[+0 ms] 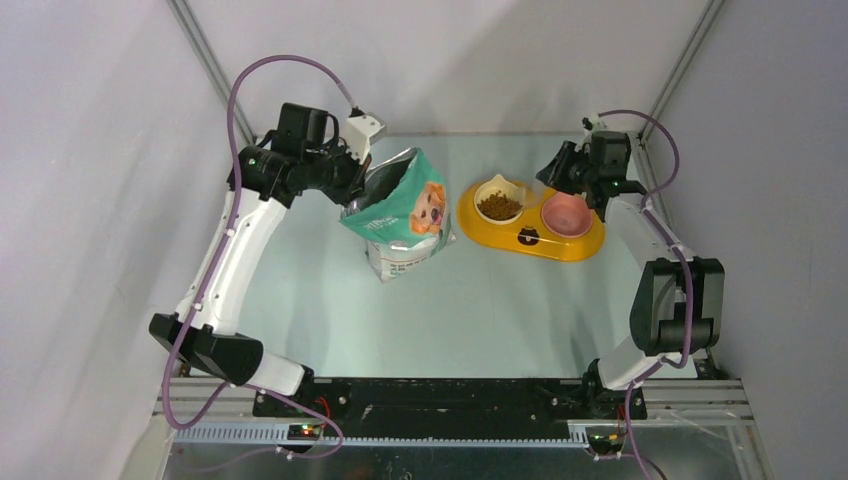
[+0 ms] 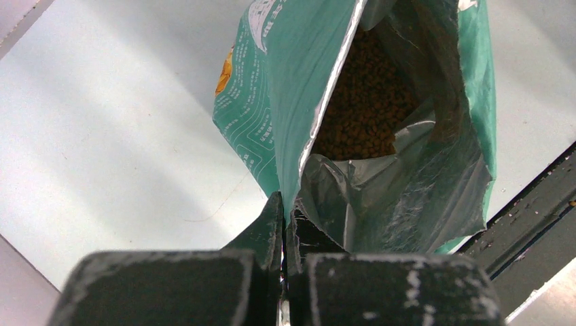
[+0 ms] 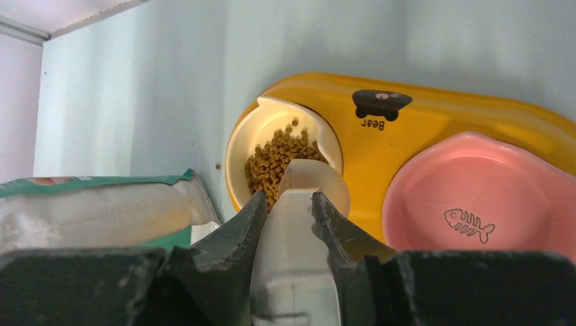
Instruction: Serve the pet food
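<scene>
While pet food (image 3: 275, 159) heaps: cream bowl of feeder (image 3: 407, 136)
bag (image 1: 400, 205): left of feeder, upright, mouth upward
left jaws: clenched on bag rim
right jaws: grasping scoop (image 3: 309, 180)

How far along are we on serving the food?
Done: kibble already lies in the cream bowl. In hand: the right gripper is shut on the scoop at that bowl's edge; the left gripper pinches the rim of the open bag. Left: the pink bowl holds nothing.
</scene>
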Controlling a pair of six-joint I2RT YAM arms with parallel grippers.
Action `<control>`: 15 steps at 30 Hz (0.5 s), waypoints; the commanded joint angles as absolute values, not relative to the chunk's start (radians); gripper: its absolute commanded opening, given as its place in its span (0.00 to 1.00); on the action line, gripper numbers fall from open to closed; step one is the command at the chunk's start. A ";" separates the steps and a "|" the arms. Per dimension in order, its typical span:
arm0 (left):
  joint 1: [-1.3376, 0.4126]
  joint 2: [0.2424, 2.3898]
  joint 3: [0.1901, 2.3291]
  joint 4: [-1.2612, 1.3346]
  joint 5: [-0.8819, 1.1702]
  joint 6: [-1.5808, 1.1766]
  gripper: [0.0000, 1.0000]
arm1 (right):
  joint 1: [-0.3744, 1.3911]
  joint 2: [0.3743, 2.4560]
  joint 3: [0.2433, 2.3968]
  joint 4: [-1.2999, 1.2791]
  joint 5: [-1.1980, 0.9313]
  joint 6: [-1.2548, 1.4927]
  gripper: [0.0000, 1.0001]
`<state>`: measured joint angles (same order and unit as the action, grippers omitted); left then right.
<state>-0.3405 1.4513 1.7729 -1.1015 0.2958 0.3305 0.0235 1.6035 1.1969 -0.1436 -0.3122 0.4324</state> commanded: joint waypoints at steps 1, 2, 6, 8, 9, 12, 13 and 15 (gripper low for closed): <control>-0.328 1.397 1.780 -1.142 0.301 0.330 0.00 | 0.069 1.615 1.268 -0.117 -0.265 0.362 0.00; -0.329 1.399 1.781 -1.141 0.302 0.329 0.00 | 0.075 1.619 1.275 -0.117 -0.261 0.355 0.00; -0.328 1.402 1.785 -1.142 0.306 0.324 0.00 | 0.106 1.638 1.311 -0.117 -0.249 0.308 0.00; -0.328 1.400 1.785 -1.142 0.307 0.324 0.00 | 0.121 1.641 1.330 -0.115 -0.234 0.272 0.00; -0.328 1.399 1.785 -1.143 0.306 0.323 0.00 | 0.126 1.641 1.336 -0.115 -0.222 0.258 0.00; -0.327 1.391 1.780 -1.143 0.305 0.324 0.00 | 0.141 1.633 1.376 -0.117 -0.205 0.189 0.00; -0.328 1.391 1.778 -1.143 0.306 0.324 0.00 | 0.142 1.631 1.383 -0.119 -0.201 0.174 0.00; -0.329 1.387 1.777 -1.143 0.308 0.325 0.00 | 0.145 1.617 1.401 -0.127 -0.194 0.129 0.00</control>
